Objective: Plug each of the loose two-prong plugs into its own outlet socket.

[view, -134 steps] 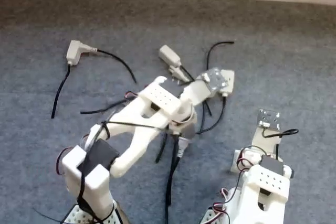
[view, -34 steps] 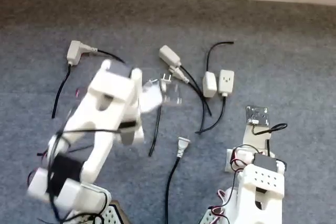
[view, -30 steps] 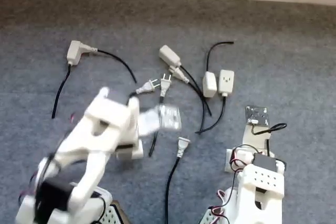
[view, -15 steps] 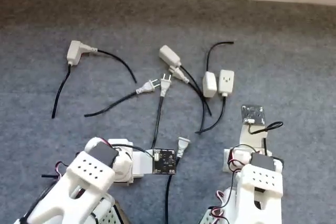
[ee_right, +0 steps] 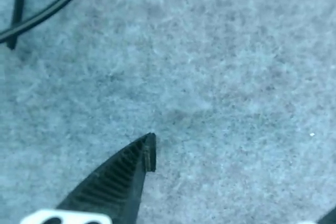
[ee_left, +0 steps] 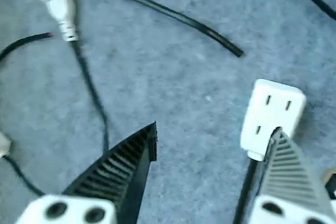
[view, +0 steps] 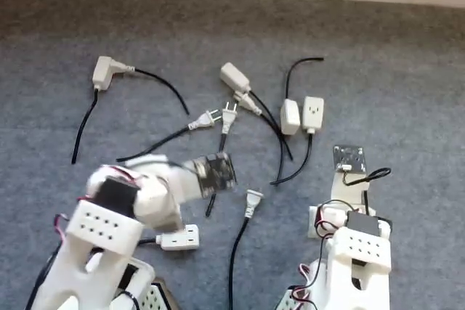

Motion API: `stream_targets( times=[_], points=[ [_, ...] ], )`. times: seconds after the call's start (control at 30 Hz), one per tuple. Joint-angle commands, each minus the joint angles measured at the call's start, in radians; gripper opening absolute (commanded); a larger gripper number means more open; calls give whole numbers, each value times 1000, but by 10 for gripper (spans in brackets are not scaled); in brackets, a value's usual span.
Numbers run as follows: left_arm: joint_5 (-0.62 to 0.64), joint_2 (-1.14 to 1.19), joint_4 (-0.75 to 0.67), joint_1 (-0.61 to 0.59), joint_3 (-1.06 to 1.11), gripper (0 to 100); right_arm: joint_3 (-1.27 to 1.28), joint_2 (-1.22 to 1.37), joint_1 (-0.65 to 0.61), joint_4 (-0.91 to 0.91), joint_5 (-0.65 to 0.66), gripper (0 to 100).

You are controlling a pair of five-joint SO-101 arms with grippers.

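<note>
Sockets and plugs are lying scattered over the grey carpet [view: 407, 92]. The left gripper [ee_left: 215, 132] is hanging low over it with jaws nearly fully open, gripping nothing. A white outlet socket [ee_left: 273, 109] is lying face up right at the tip of the pale finger [ee_left: 286, 163]. In the high view that socket [view: 178, 237] is sitting at lower left, just beside the left arm [view: 109, 223]. A loose plug [view: 252, 200] is lying at lower centre, while a second plug [view: 205, 118] and a third plug [view: 229, 112] are resting close together near the middle. An angled socket [view: 102, 72] is sitting at upper left and a slanted socket [view: 235, 75] at upper centre. A plain socket [view: 290, 115] and a slotted socket [view: 313, 111] are lying side by side right of centre. The right gripper [ee_right: 239, 177], on the right arm [view: 360, 248] at lower right, is hovering over the carpet with jaws gaping wide, also empty. A black cable [ee_right: 47, 6] is running nearby.
</note>
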Motion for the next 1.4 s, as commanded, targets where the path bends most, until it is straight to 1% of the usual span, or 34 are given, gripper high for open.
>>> stream_targets(
  times=[0.0,0.1,0.2,0.27,0.37,0.43,0.53,0.6,0.77,0.87,1.03,1.07,1.2,1.3,1.37],
  points=[
    [75,8,-32,-90,-150,326,-5,-8,-8,1,6,504],
    [129,157,-157,-147,-208,323,-5,-8,-8,2,6,504],
    [132,426,-235,-165,-317,323,-2,-8,-8,2,6,504],
    [141,627,-253,-162,-437,322,16,-13,-8,1,8,504],
    [143,906,-250,-142,-662,316,19,-13,-8,1,8,504],
    [138,1064,-239,-131,-811,278,19,-13,-8,1,8,504],
    [124,1241,-176,-110,-1000,222,19,-13,-8,1,8,504],
    [104,1326,-133,-107,-1092,217,19,-13,-8,1,8,504],
    [87,1463,-112,-107,-1207,216,19,-13,-8,1,9,504],
    [55,1520,-114,-107,-1234,214,19,-13,-8,1,9,504],
    [52,1567,-114,-107,-1245,208,19,-13,-8,1,9,504],
    [52,1570,-114,-107,-1245,187,19,-13,-8,1,9,504],
    [51,1572,-107,-91,-1244,47,19,-13,-8,1,9,504],
    [18,1573,-106,-79,-1237,33,19,-13,-8,1,9,504],
    [20,1573,-106,-76,-1237,33,19,-13,-8,1,9,504]
  ],
)
